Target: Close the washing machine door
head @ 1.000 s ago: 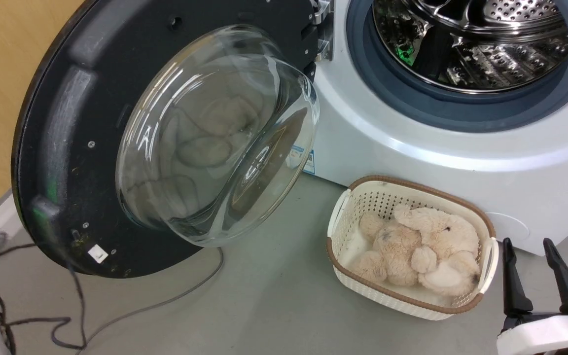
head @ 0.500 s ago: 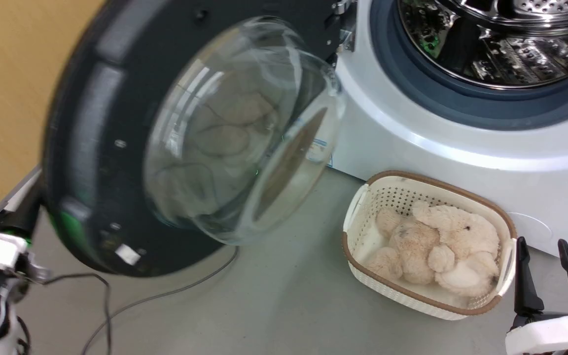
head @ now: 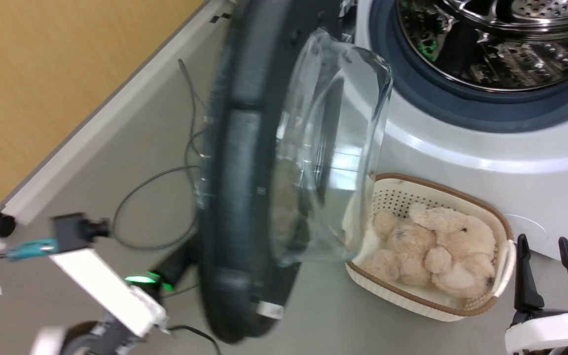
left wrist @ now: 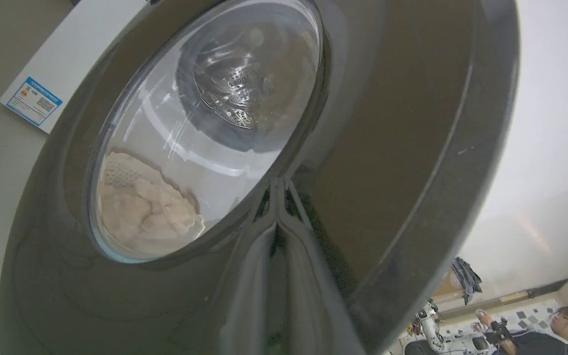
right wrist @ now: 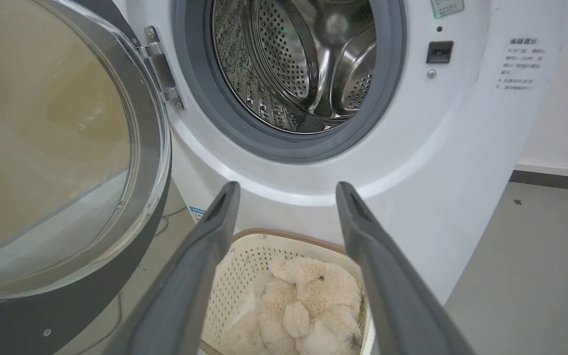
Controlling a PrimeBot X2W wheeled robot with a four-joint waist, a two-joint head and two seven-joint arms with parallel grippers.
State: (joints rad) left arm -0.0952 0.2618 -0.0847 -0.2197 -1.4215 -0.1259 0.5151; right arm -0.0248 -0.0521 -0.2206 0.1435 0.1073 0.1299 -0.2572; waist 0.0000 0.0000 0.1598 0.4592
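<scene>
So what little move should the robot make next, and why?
Probably press the washing machine door further round toward the drum with the left gripper: its shut fingertips seem to rest against the door's outer face, and the door stands only partly swung, the drum uncovered.

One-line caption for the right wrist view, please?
Open right gripper facing the washing machine, a plush toy in the basket before it; washing machine door open at left.

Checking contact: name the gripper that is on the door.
The left gripper, fingers shut, tips against the washing machine door; the right gripper hangs open, clear of it.
</scene>
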